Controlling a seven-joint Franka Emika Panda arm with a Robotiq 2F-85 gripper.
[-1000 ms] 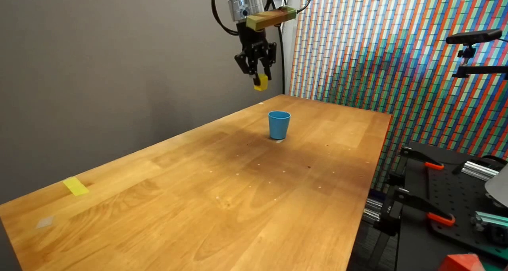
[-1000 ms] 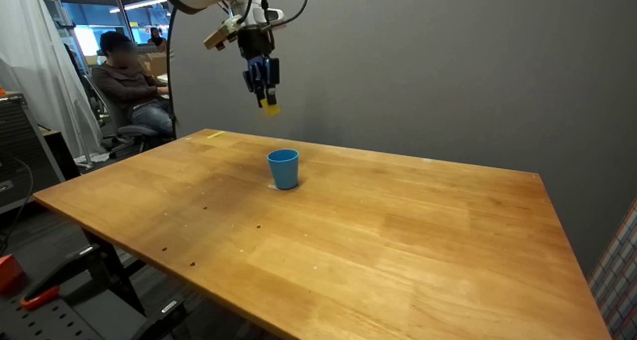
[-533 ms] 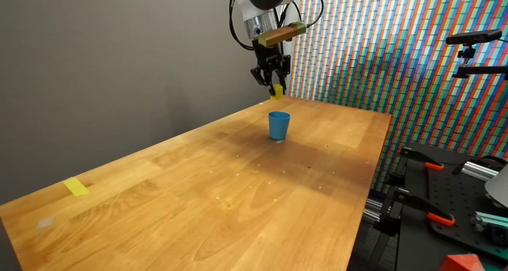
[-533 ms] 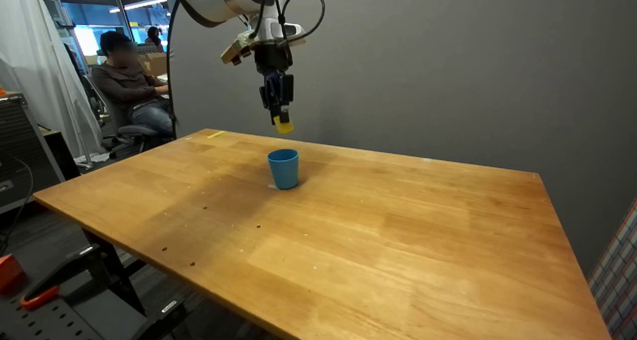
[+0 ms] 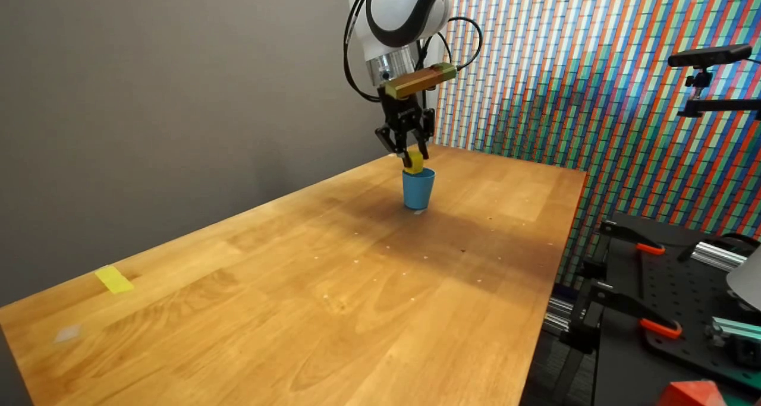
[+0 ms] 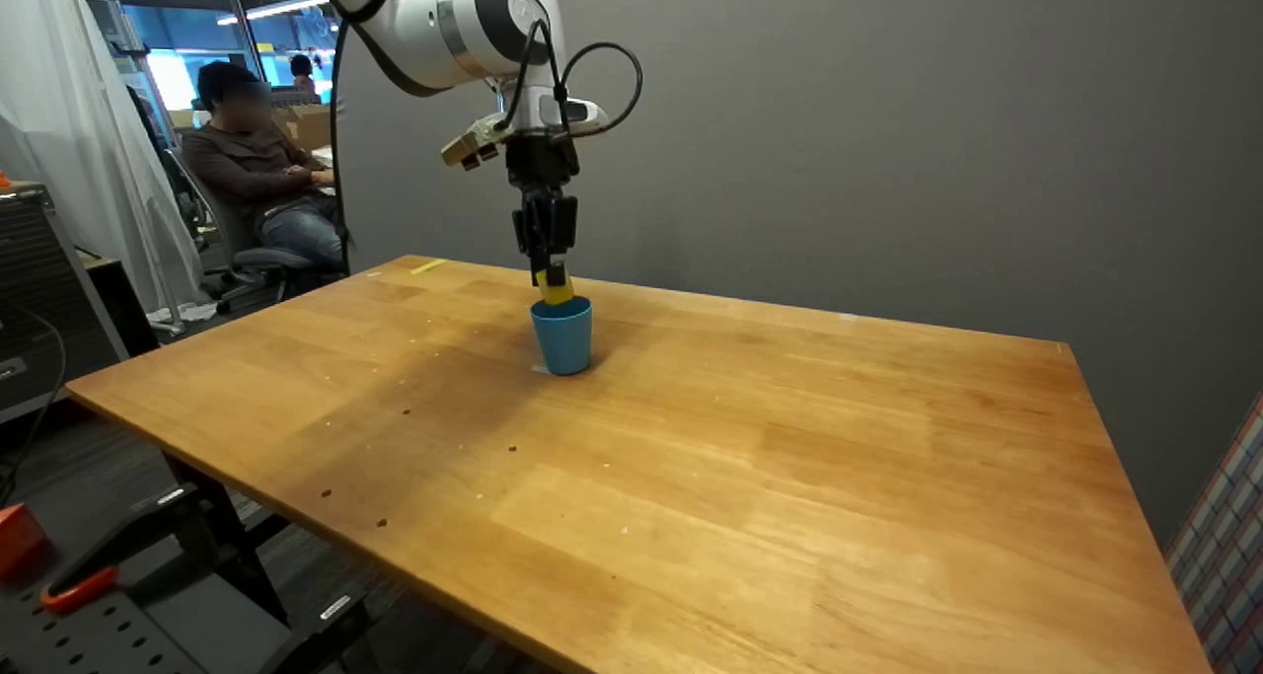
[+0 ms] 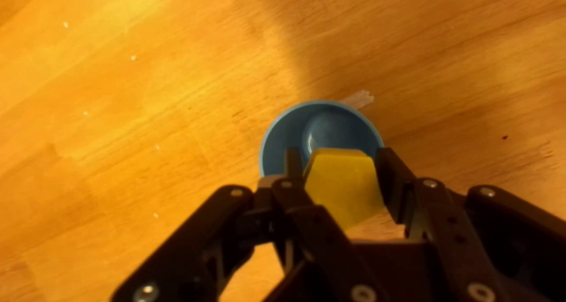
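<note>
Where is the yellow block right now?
The block is held in the gripper, right of centre in the wrist view. In both exterior views it is at the mouth of the cup; whether it dips inside, I can't tell.

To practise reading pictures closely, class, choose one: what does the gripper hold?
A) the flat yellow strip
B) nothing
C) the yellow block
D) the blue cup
C: the wrist view shows the yellow block between the fingers of the gripper, while in both exterior views the blue cup stands on the table.
</note>
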